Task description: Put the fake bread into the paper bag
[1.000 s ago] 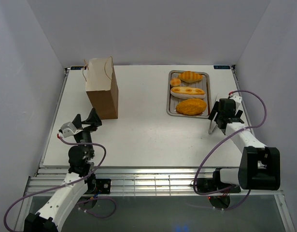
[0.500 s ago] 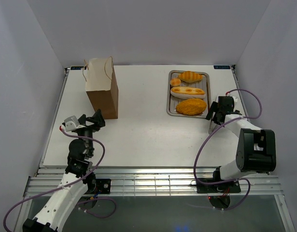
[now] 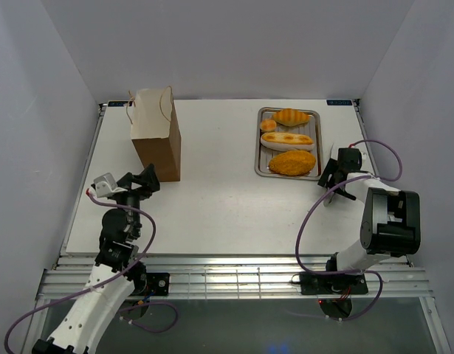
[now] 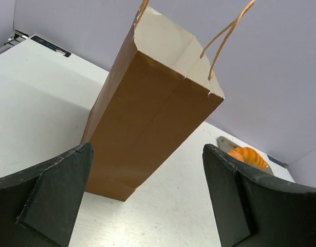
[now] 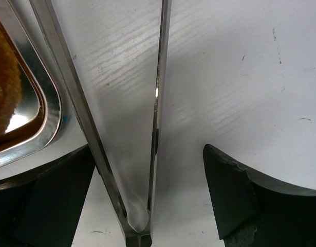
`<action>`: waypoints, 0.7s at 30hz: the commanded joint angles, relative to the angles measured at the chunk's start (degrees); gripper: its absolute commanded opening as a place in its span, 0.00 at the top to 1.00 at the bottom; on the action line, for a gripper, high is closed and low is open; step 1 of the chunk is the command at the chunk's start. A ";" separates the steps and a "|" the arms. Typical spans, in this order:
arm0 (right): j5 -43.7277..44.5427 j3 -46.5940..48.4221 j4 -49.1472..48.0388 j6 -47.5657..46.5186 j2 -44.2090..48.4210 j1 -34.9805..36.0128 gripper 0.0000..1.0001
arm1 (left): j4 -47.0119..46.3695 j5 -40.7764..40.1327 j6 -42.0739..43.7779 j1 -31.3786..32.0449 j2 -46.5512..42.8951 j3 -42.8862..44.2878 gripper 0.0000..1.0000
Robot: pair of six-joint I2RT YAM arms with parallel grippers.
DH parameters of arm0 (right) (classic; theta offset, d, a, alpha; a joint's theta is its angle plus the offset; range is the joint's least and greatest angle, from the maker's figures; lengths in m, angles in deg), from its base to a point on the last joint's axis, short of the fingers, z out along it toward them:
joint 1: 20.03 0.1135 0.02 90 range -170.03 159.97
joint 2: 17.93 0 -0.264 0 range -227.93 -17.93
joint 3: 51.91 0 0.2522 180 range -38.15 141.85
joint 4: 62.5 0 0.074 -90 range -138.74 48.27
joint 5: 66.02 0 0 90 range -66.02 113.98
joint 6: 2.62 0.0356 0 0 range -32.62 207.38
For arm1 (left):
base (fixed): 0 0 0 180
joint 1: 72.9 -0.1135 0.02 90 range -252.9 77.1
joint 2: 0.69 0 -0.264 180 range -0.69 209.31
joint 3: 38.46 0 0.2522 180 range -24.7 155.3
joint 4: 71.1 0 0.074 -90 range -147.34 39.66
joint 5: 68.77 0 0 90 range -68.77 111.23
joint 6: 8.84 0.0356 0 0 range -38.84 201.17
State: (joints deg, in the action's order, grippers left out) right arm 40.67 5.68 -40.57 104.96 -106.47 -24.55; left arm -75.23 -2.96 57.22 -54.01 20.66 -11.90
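The brown paper bag (image 3: 157,136) stands upright at the back left, mouth open, and fills the left wrist view (image 4: 147,108). The fake bread lies on the steel tray (image 3: 258,151): croissant (image 3: 291,116), small bun (image 3: 268,125), baguette (image 3: 287,139) and big oval loaf (image 3: 291,162). My left gripper (image 3: 144,179) is open and empty just in front of the bag's near corner. My right gripper (image 3: 333,181) is open, low over the table beside the tray's right edge. Its fingers straddle the silver tongs (image 5: 156,103) without touching them.
The tongs (image 3: 327,196) lie on the table just right of the tray. The tray's corner (image 5: 42,103) and the oval loaf's edge (image 5: 2,87) show at the left of the right wrist view. The croissant (image 4: 249,157) shows past the bag in the left wrist view.
My right gripper has pulled in and dropped lower over the tongs. My left gripper has shifted slightly right, still facing the bag. The bread and bag have not moved.
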 commanded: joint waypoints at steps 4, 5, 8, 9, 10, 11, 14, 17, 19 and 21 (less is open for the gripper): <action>2.64 1.87 1.50 -0.09 -1.91 -0.50 0.15 | 15.57 -9.11 -14.00 0.18 3.61 8.63 0.02; 2.91 1.87 1.59 -0.01 -2.17 -0.50 0.20 | 18.82 -10.52 -16.29 0.18 4.49 12.04 0.02; 2.82 1.69 1.50 -0.09 -2.35 -0.58 0.36 | 26.57 -9.05 -15.62 0.18 8.44 17.94 0.02; 2.74 1.69 1.50 -0.09 -2.43 -0.50 0.42 | 27.29 -5.56 -14.13 0.18 9.32 19.10 0.02; 2.39 1.87 1.59 -0.18 -2.44 -0.50 0.46 | 27.99 -4.30 -11.50 0.18 10.81 20.15 0.02; 2.12 1.87 1.59 -0.18 -2.17 -0.50 0.48 | 29.65 -4.38 -11.48 0.18 11.43 21.73 0.02; 1.94 1.61 1.59 -0.27 -0.95 -0.50 0.50 | 32.30 -4.65 -12.62 0.18 12.14 23.23 0.02; 1.86 0.99 1.59 -0.45 1.24 -0.50 0.56 | 32.65 -2.11 -12.18 0.18 10.57 23.33 0.02; 2.12 0.64 1.42 -0.53 2.57 -0.50 0.60 | 32.13 1.40 -10.78 0.18 9.16 22.71 0.02; 2.38 0.55 2.20 -0.71 4.33 -0.50 0.60 | 31.69 2.91 -10.86 0.18 6.35 21.66 0.02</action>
State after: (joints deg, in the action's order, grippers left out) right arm 41.85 6.14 -39.15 104.83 -105.64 -24.85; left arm -44.61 -4.53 45.29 -53.97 30.40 9.82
